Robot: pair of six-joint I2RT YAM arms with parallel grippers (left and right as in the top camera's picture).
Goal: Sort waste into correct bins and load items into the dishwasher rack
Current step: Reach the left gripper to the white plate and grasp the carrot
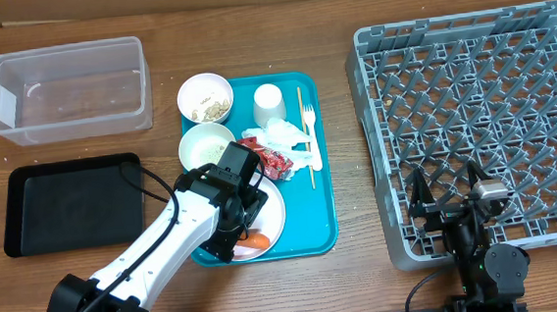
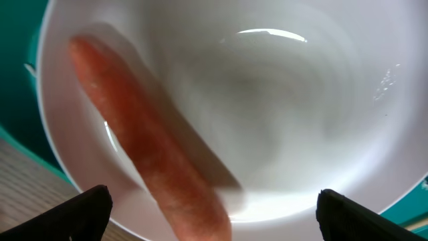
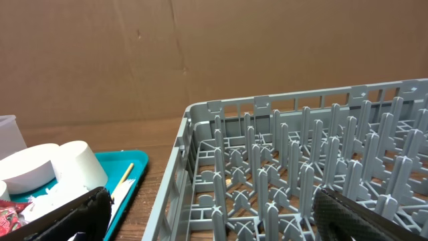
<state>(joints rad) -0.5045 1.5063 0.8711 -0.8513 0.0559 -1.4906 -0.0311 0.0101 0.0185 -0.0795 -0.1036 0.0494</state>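
**Left arm low over the plate, carrot right below**
The left gripper hovers close above the white plate on the teal tray, its 2 fingers spread wide and pinching nothing. The carrot lies on the plate. The right gripper waits at the grey rack, fingers spread too, empty. The clear tub and black tray sit on the bench, left.

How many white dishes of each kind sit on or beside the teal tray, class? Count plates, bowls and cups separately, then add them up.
Plate: 1
Bowls: 2
Cup: 1
Total: 4
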